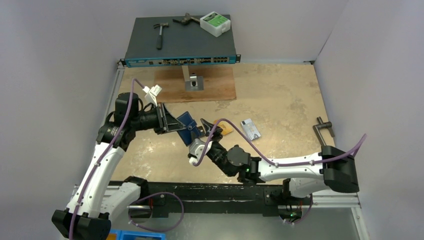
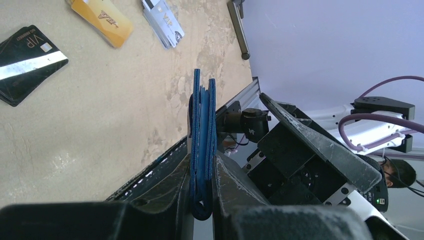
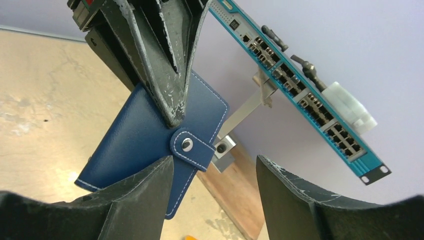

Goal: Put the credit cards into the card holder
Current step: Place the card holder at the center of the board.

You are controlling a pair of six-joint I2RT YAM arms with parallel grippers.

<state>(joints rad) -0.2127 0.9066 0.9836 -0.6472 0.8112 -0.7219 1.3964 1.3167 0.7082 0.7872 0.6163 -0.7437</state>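
One blue wallet [image 3: 135,145] hangs clamped in the left gripper [image 3: 172,117]; the right gripper [image 3: 214,162] gapes, empty, by its snap tab [image 3: 192,150].

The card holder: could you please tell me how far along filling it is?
Done: no card is visibly in yet. The black card, orange-gold card and silver-grey card lie on the table. In hand: the left claw grips the card holder aloft, its snap tab apparently fastened; the open right claw is at the tab. Left: unsnapping, then loading every card.
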